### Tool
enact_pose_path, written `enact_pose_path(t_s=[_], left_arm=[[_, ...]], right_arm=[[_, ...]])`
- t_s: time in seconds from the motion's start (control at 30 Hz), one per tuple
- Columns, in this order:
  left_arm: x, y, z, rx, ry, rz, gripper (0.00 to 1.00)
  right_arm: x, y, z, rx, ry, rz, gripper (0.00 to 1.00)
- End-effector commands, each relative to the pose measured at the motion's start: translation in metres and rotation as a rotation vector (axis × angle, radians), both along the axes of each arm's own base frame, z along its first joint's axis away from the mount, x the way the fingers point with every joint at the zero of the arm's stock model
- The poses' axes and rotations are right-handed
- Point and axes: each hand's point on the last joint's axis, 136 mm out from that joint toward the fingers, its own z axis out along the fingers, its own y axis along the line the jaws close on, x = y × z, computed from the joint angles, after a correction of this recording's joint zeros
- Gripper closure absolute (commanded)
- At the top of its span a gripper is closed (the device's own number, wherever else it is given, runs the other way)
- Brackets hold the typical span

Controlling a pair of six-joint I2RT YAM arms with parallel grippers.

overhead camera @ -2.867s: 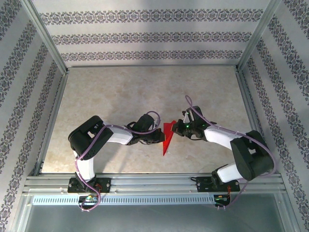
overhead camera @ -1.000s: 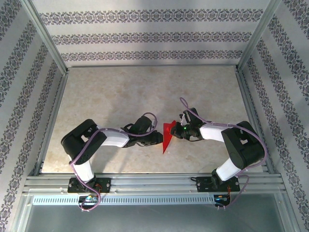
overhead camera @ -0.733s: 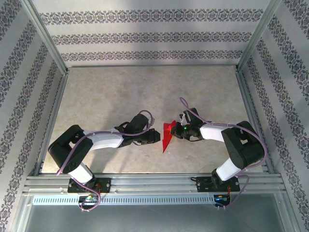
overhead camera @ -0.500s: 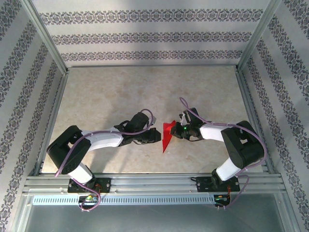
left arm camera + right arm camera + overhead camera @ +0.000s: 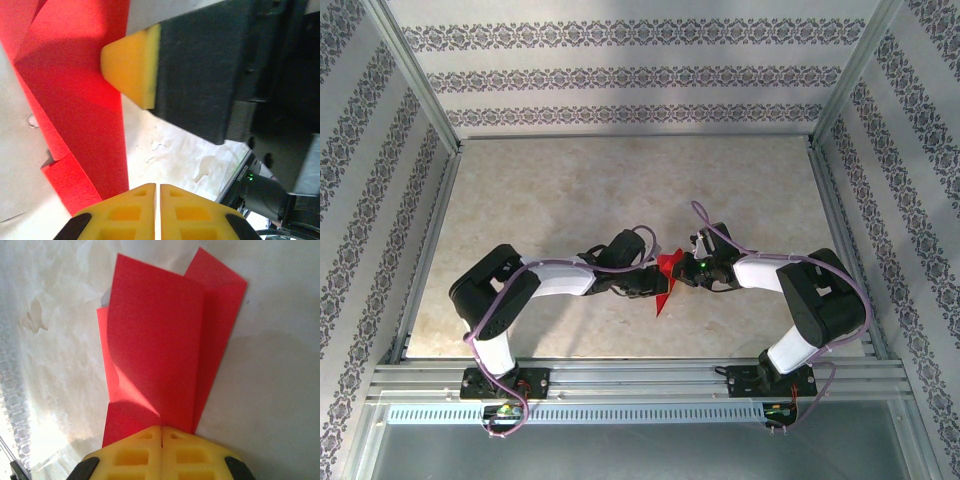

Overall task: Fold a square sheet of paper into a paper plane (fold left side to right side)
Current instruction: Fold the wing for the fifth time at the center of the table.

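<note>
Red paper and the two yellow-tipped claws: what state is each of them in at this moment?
red paper: folded into overlapping creased layers, narrowing to a point, not yet a finished plane.
right gripper: shut, pinching one end of the red paper.
left gripper: slightly open, pads just apart at the paper's edge; not pinching the paper.
green light on the right wrist: lit.

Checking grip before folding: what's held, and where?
Right claw pinches the folded red paper at its right edge; left claw: holds nothing.
</note>
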Motion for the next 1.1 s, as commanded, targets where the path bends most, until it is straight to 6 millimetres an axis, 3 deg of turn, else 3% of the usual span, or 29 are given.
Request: enact_pose_path(t_s=[0.0,0.37,0.6,0.73,0.9,1.07], left_arm=[[-0.005,-0.007,-0.001,-0.037,0.010,-0.009,0.88],[-0.019,-0.008,-0.024,-0.022,0.056,-0.003,0.88],[-0.022,-0.005,-0.027,-0.010,0.057,0.003,0.88],[-0.030,0.001,-0.043,0.077,0.064,-0.007,0.89],[-0.038,0.009,-0.056,0.192,0.055,-0.024,0.89],[-0.043,0.018,-0.067,0.304,0.036,-0.042,0.89]], right_arm=[[-0.026,-0.018,-0.034,-0.104,0.124,-0.003,1.00],[-0.026,-0.017,-0.034,-0.106,0.127,-0.002,1.00],[-0.026,-0.017,-0.034,-0.107,0.128,-0.001,1.00],[-0.025,-0.016,-0.032,-0.099,0.121,0.002,1.00],[-0.015,-0.009,-0.016,-0.061,0.078,0.009,1.00],[0.005,-0.002,0.020,0.031,-0.015,0.002,1.00]])
